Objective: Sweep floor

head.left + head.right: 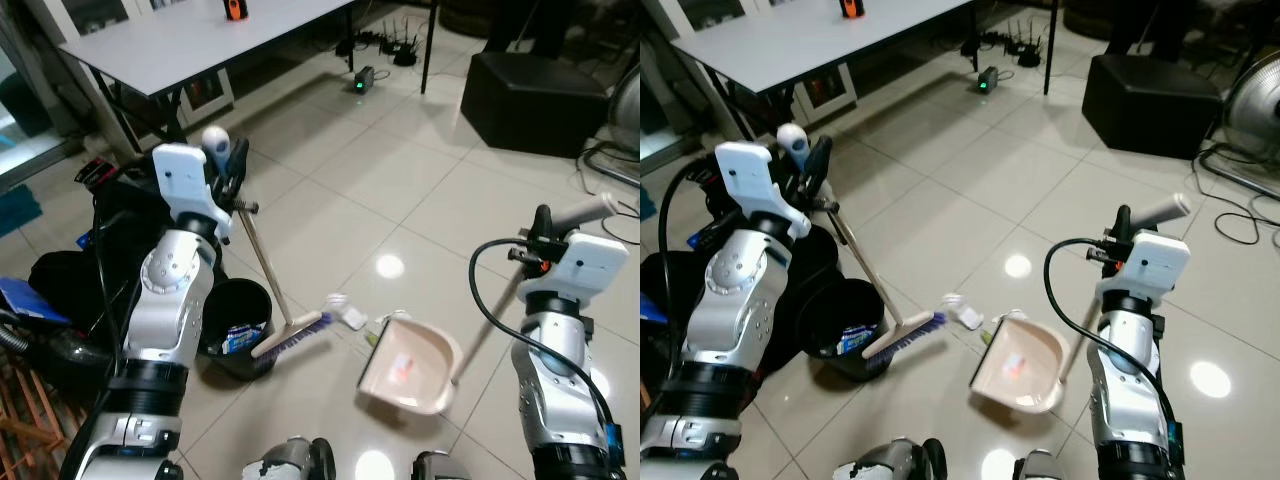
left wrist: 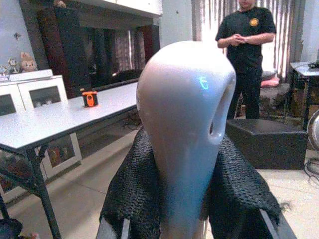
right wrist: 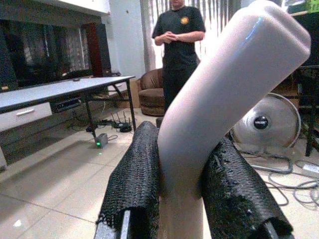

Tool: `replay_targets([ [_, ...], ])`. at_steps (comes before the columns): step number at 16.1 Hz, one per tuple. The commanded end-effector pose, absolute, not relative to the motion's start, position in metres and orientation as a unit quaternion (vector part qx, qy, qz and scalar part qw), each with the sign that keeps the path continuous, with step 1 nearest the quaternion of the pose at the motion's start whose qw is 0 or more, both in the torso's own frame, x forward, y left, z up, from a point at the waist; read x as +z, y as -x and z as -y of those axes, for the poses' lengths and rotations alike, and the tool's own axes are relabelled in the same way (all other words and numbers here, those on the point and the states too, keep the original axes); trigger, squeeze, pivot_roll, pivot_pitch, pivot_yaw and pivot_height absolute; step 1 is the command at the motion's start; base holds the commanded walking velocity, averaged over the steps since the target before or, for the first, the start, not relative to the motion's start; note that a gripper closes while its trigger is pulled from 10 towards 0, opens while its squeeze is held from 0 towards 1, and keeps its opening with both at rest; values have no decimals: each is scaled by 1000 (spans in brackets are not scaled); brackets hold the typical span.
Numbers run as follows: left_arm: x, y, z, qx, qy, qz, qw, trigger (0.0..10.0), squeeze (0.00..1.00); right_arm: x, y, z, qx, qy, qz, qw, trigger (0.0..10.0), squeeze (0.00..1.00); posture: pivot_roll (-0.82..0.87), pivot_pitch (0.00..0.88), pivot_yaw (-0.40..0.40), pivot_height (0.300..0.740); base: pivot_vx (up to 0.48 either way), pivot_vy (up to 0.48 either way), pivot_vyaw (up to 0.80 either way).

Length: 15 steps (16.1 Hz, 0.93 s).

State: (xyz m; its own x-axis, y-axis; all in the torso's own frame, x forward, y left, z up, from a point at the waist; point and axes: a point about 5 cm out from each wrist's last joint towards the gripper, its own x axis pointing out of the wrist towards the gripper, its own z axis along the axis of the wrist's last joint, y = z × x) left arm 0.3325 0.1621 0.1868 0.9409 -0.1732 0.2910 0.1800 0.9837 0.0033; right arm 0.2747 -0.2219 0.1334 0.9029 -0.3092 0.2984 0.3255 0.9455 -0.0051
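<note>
Left eye view, raised left gripper (image 1: 228, 160) gripping broom (image 1: 262, 262)

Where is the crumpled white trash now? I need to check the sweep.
In the left eye view, the white trash lies on the tiles between the broom head and the dustpan.

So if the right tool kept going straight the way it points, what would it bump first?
The right tool is shut on the dustpan handle and points across open floor. In line beyond it stands a person, probably the first thing met, though depth is hard to judge; the fan sits off to the side.
</note>
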Motion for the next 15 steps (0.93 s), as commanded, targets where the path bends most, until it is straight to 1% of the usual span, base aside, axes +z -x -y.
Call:
replay_targets([
  [1, 197, -329, -160, -93, -4, 175, 980, 10000, 0, 152, -274, 223, -155, 40, 179, 971, 10000, 0, -30, 0, 130, 740, 0, 0, 0],
  [2, 195, -328, -157, -100, -4, 169, 981, 10000, 0, 157, -273, 223, -150, 55, 181, 971, 10000, 0, -35, 0, 129, 740, 0, 0, 0],
  [4, 187, -326, -154, -98, -12, 131, 986, 10000, 0, 176, -273, 218, -124, 82, 170, 974, 10000, 0, -53, 0, 133, 740, 0, 0, 0],
  [8, 175, -313, -148, -93, -51, 111, 988, 10000, 0, 206, -269, 204, -81, 79, 171, 979, 10000, 0, -64, 0, 113, 740, 0, 0, 0],
  [11, 175, -306, -148, -93, -56, 99, 989, 10000, 0, 206, -266, 198, -67, 89, 140, 984, 10000, 0, -64, 0, 99, 740, 0, 0, 0],
  [13, 176, -302, -146, -105, -43, 98, 989, 10000, 0, 199, -263, 196, -75, 75, 111, 988, 10000, 0, -56, 0, 95, 740, 0, 0, 0],
  [15, 176, -299, -143, -113, -35, 100, 988, 10000, 0, 195, -261, 195, -80, 63, 96, 990, 10000, 0, -57, 0, 93, 740, 0, 0, -519],
])
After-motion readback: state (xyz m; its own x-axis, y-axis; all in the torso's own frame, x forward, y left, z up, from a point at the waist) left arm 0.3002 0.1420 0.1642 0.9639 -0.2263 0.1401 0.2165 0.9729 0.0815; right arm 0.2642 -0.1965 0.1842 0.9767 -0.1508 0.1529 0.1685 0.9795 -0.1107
